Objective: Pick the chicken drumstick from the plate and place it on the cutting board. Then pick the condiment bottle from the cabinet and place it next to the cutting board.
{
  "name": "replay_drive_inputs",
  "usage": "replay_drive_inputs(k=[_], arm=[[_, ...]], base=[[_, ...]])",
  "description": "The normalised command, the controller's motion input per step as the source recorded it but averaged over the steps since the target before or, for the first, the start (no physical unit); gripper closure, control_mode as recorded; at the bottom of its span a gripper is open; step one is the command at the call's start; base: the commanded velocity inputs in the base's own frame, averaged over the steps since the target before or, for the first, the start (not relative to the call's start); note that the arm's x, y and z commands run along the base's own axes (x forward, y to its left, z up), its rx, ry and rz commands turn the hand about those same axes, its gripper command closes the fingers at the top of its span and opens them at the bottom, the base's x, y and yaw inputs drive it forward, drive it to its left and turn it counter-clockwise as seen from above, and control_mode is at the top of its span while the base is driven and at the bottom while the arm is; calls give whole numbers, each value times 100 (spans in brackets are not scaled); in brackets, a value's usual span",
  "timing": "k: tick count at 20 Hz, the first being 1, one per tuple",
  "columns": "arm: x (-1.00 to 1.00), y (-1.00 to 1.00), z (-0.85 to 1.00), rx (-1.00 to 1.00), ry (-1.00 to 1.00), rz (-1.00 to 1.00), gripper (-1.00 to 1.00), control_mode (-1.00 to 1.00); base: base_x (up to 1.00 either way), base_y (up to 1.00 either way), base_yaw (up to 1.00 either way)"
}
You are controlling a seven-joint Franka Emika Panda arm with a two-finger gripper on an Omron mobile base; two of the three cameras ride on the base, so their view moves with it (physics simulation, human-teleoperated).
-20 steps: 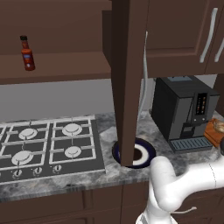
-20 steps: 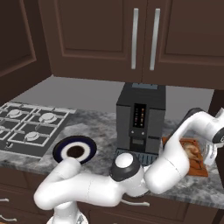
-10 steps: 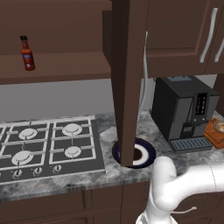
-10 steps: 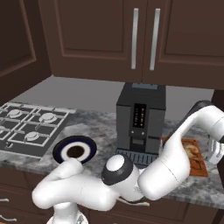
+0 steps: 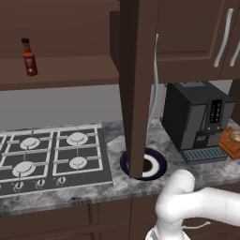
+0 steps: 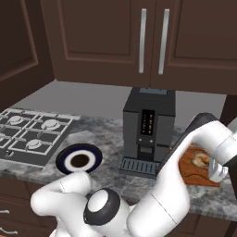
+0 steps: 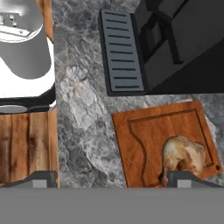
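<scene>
place: home kitchen | evidence: gas hob (image 5: 51,157) was set in a grey marbled counter (image 5: 117,185) | dark wood wall cabinets (image 6: 152,44) had silver bar handles | black coffee machine (image 6: 148,132) stood beside a wooden cutting board (image 7: 164,142)

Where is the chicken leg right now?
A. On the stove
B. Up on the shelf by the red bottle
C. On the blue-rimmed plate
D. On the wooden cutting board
D. The chicken drumstick lies on the cutting board beside the coffee machine, while the plate holds nothing.
</scene>
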Motion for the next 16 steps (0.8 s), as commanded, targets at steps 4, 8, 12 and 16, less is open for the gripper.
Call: replay_drive_inputs(k=[4,8,12,16], arm=[[-63,100,0,-24,-31,-1,-100,-100],[-56,100,0,-25,-30,-2,-100,-100],[-57,96,7,-23,-27,-2,-100,-100],[-61,65,31,-13,-23,0,-100,-100]], base=[[0,0,0],[0,0,0],[0,0,0],[0,0,0]])
